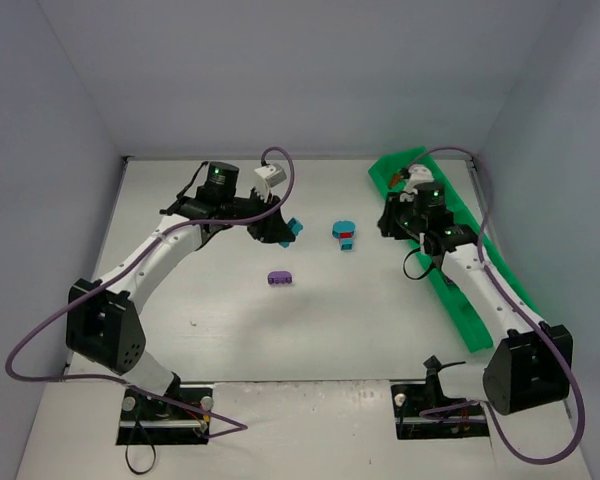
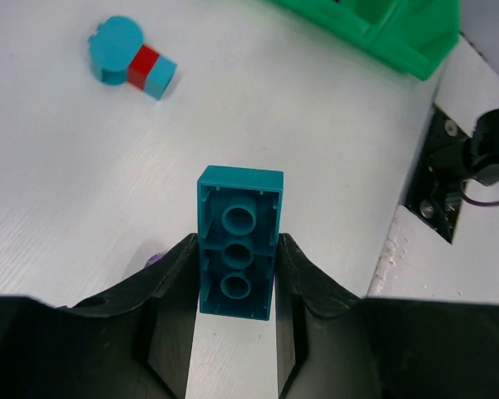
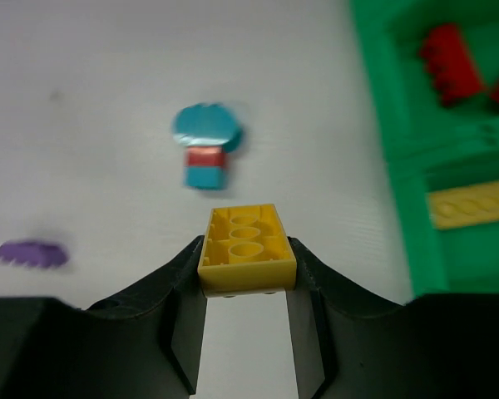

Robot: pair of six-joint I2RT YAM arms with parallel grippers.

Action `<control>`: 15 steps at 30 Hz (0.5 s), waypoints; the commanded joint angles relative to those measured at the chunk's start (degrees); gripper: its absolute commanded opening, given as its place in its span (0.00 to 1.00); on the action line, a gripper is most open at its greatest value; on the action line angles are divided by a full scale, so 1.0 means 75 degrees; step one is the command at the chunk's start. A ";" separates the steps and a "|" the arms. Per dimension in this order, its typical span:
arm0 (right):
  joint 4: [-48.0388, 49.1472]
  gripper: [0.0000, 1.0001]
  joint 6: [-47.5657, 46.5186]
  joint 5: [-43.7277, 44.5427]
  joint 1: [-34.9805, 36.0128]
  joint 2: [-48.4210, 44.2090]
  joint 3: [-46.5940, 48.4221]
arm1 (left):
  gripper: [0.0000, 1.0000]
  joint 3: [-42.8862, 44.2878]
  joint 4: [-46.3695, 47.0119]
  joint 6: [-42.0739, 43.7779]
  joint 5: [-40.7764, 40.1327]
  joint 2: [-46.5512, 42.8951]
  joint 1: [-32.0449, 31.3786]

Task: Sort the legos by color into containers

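My left gripper (image 2: pixel 235 270) is shut on a teal brick (image 2: pixel 238 241), underside towards the camera, above the table left of centre (image 1: pixel 295 227). My right gripper (image 3: pixel 246 270) is shut on a yellow brick (image 3: pixel 246 247), beside the green tray (image 1: pixel 458 270). A teal-and-red stack of bricks (image 1: pixel 344 234) lies mid-table; it also shows in the left wrist view (image 2: pixel 131 64) and the right wrist view (image 3: pixel 206 146). A purple brick (image 1: pixel 279 278) lies nearer the front, also in the right wrist view (image 3: pixel 32 253). The tray (image 3: pixel 399 166) holds red bricks (image 3: pixel 451 53) in one compartment and a yellow piece (image 3: pixel 474 202) in the adjacent one.
The green tray runs diagonally along the table's right side, under the right arm. White walls enclose the table at back and sides. The right arm's base plate (image 2: pixel 439 183) shows in the left wrist view.
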 commanded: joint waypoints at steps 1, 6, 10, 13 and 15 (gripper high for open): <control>-0.0037 0.00 0.0938 0.3087 -0.0517 -0.0044 0.0346 | 0.00 -0.0147 0.0670 -0.0385 -0.1178 -0.0647 -0.0097; -0.0155 0.00 0.1360 0.3830 -0.1104 0.0600 0.0487 | 0.00 -0.0511 0.0669 -0.0337 -0.1789 -0.0893 -0.0215; -0.0120 0.02 0.1548 0.4100 -0.1596 0.1444 0.0697 | 0.00 -0.0711 0.0728 -0.0326 -0.1931 -0.0975 -0.0273; -0.0096 0.10 0.1606 0.4288 -0.1796 0.1995 0.0884 | 0.00 -0.0805 0.0716 -0.0244 -0.2036 -0.1022 -0.0332; -0.0073 0.14 0.1665 0.4264 -0.1855 0.2299 0.1072 | 0.00 -0.0851 0.0716 -0.0221 -0.2118 -0.1022 -0.0367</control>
